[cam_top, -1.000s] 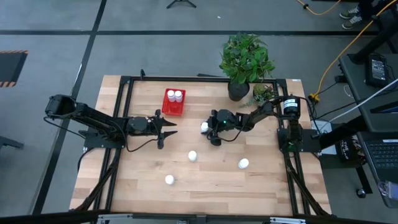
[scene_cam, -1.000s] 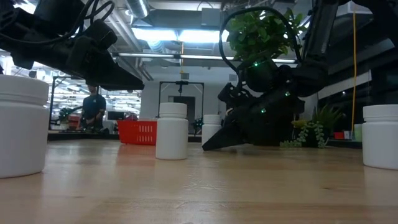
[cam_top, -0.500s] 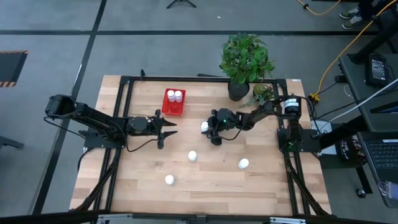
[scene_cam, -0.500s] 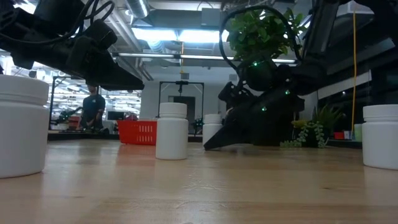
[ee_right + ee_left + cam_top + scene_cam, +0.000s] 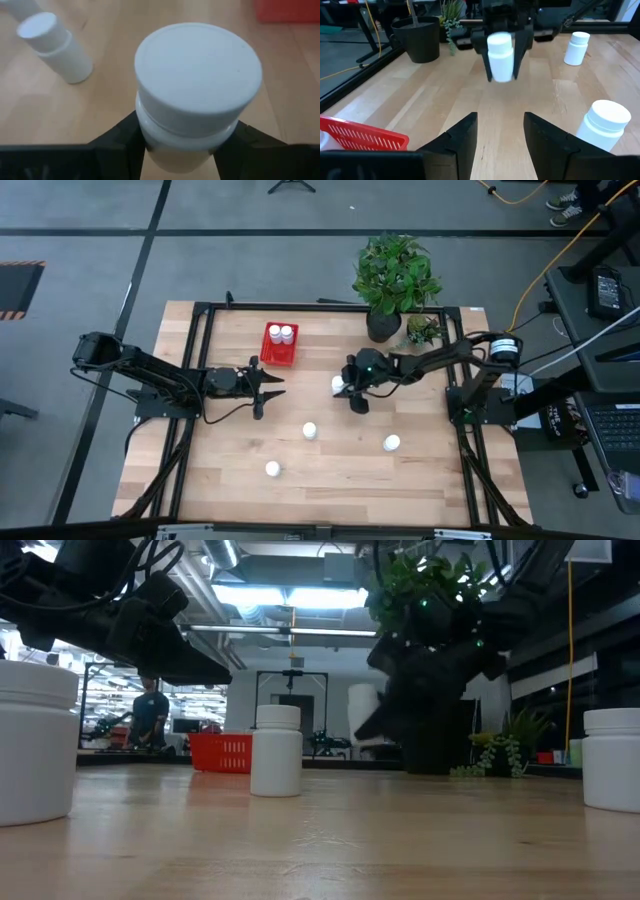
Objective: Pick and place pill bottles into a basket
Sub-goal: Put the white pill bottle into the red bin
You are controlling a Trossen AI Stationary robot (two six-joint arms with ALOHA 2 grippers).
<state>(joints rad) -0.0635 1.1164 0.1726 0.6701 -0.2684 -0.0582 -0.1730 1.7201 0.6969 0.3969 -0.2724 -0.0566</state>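
High view shows our right gripper (image 5: 345, 388) at mid-table, clamped on one pill bottle (image 5: 338, 384) and carrying it clear of the wood — the right wrist view confirms both fingers (image 5: 117, 140) pressed to its body below the cap. The basket (image 5: 280, 345) sits toward the far left with two bottles (image 5: 280, 333) at its far end; three more (image 5: 311, 430) stand loose nearer the front. Our left gripper (image 5: 268, 386) waits just in front of the basket, fingers apart and empty. We judge the carry should pass clear of that arm, keep the bottle upright, and release low over the basket's free near end — not on its rim.
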